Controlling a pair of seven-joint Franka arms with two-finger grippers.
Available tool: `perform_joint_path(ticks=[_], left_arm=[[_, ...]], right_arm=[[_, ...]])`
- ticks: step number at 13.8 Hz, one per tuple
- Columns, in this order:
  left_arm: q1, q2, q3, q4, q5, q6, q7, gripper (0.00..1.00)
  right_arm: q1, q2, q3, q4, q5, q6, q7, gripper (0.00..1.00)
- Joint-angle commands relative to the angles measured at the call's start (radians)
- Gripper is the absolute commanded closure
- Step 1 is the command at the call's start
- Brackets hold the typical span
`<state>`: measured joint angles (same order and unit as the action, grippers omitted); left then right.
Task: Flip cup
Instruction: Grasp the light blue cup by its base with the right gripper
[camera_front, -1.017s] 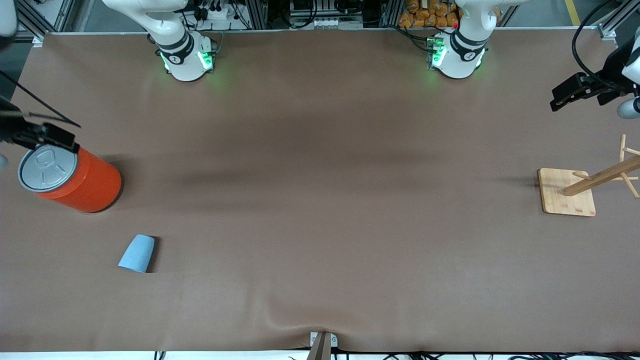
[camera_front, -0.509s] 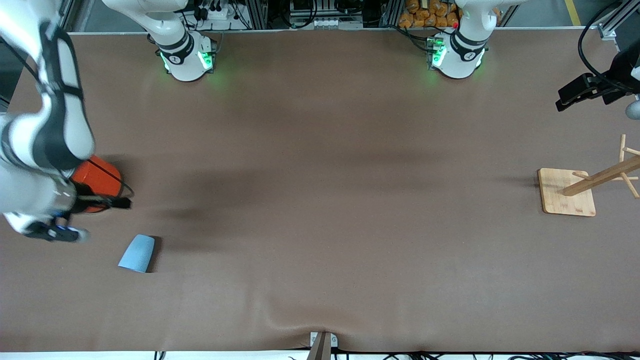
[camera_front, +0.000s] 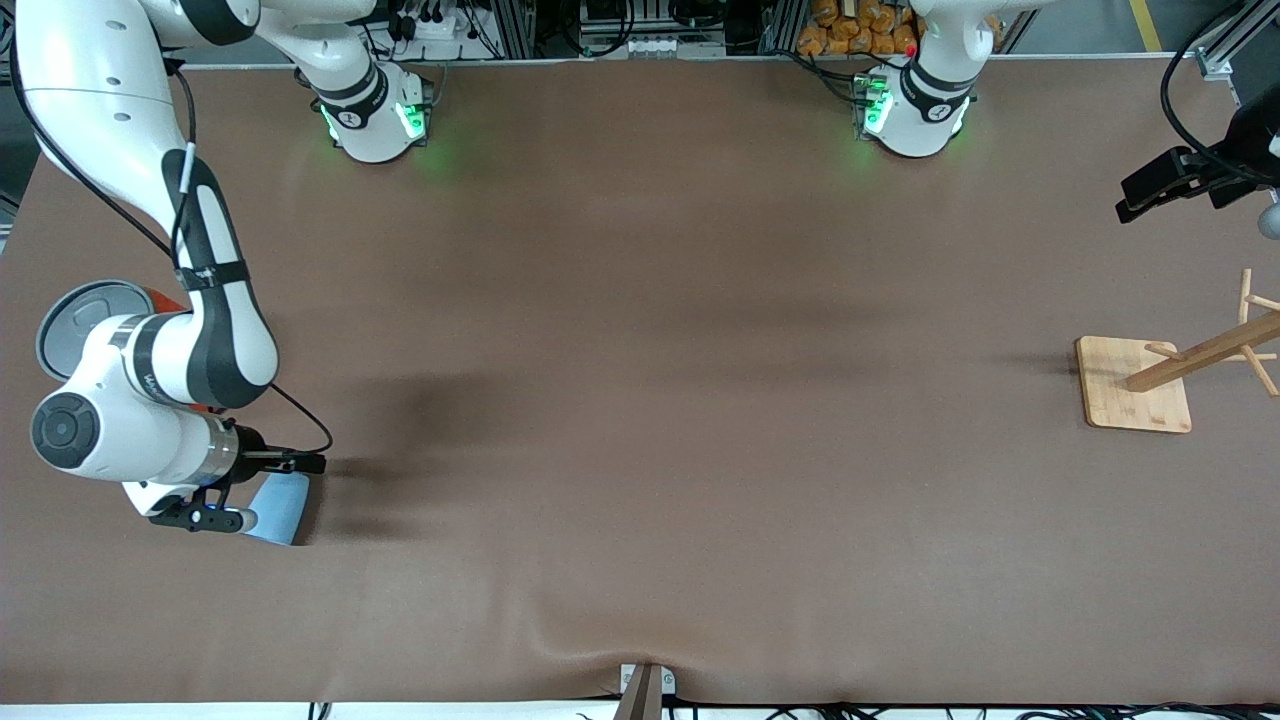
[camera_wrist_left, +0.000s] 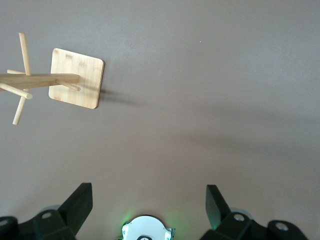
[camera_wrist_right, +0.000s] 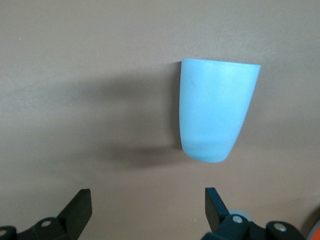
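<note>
Now my right gripper (camera_wrist_right: 145, 210) hangs over the cup (camera_wrist_right: 216, 111), fingers wide apart, so it fits between them. The cup sits on the table (camera_front: 640, 400) near the orange can (camera_front: 75, 320). My left gripper (camera_wrist_left: 149, 207) waits, spread wide too.

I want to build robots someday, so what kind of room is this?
Probably a robot lab or test workshop. Two white arms are bolted along one edge of a brown table, a metal frame with cables stands by their bases, and only practice props are out: a blue cup, an orange can and a wooden peg rack.
</note>
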<state>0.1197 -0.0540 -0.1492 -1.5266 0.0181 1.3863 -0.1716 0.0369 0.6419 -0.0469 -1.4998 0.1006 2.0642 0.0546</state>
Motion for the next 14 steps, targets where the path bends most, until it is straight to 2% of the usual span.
perform_joint_path(ticks=[1, 8, 11, 14], left_arm=[[0.017, -0.015, -0.006, 0.000, -0.001, -0.020, 0.023, 0.00], [0.017, -0.014, -0.006, 0.000, -0.007, -0.029, 0.021, 0.00], [0.015, -0.014, -0.006, 0.000, -0.012, -0.029, 0.021, 0.00], [0.015, -0.014, -0.006, 0.002, -0.012, -0.029, 0.021, 0.00]], right_arm=[[-0.014, 0.060, -0.002, 0.023, -0.010, 0.091, -0.002, 0.00], [-0.025, 0.122, -0.007, 0.023, -0.067, 0.209, -0.055, 0.00], [-0.045, 0.136, -0.007, 0.023, -0.070, 0.214, -0.064, 0.00], [-0.057, 0.159, -0.005, 0.024, -0.068, 0.270, -0.178, 0.00]])
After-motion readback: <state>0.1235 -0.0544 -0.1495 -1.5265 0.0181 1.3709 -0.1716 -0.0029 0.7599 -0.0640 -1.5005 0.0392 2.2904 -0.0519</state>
